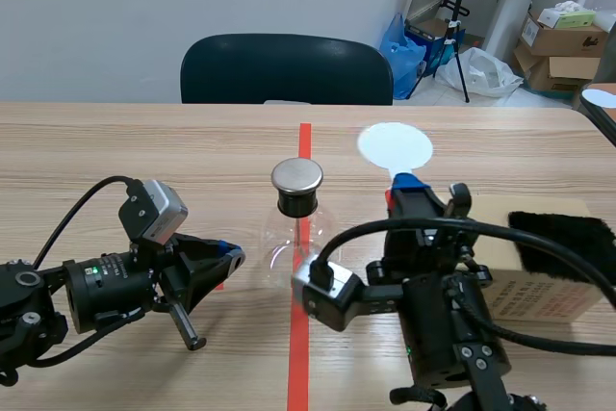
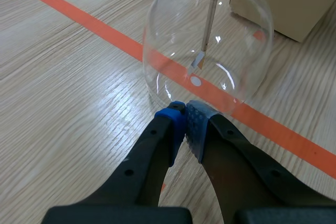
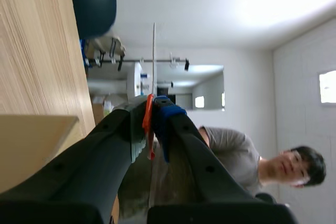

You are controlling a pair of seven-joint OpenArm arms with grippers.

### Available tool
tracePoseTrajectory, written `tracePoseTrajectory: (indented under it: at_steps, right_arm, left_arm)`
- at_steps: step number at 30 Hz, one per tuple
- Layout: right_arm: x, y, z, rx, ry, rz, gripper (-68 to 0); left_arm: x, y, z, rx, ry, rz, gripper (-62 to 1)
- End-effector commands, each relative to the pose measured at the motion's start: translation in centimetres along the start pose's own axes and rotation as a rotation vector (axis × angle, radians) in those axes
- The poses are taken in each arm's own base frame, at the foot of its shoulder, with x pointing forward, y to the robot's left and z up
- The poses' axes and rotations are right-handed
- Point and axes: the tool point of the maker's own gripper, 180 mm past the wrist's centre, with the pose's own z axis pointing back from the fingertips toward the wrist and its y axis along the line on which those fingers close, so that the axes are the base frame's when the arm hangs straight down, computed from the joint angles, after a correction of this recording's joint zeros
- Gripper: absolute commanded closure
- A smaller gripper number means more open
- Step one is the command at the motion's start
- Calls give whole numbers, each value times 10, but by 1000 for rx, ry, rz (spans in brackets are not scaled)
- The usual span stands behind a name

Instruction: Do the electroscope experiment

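Note:
The electroscope is a clear glass flask (image 1: 292, 247) with a black stopper and a round metal cap (image 1: 296, 176), standing on the red centre tape. My left gripper (image 1: 228, 257) lies low on the table just left of it, shut on nothing. In the left wrist view its tips (image 2: 185, 115) almost touch the flask (image 2: 210, 45), where a rod with foil leaves (image 2: 198, 61) hangs inside. My right gripper (image 1: 408, 186) points about level, shut on the orange-red handle (image 3: 148, 124) of a white disc paddle (image 1: 395, 147). The disc (image 3: 154, 51) shows edge-on in the right wrist view.
A cardboard box (image 1: 527, 286) with a black fur cloth (image 1: 563, 236) on top stands at the right, beside the right arm. A dark chair (image 1: 286, 68) is behind the table's far edge. A person (image 3: 247, 156) shows in the right wrist view.

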Motion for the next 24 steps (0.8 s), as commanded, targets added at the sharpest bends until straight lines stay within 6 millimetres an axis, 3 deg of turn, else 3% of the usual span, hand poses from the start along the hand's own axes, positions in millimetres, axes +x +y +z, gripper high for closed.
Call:
tracePoseTrajectory:
  at_steps: [1,13,24]
  right_arm:
    - [3,-14,-7,-48,-26,-8,-10]
    - [50,-14,0,-49,-292,-1,-10]
    - [54,-14,2,-49,-315,-1,-10]
  left_arm:
    - [15,2,-3,-1,-47,-7,-31]
    - [15,2,-3,-1,-47,-7,-31]
    - [15,2,-3,-1,-48,-7,-31]
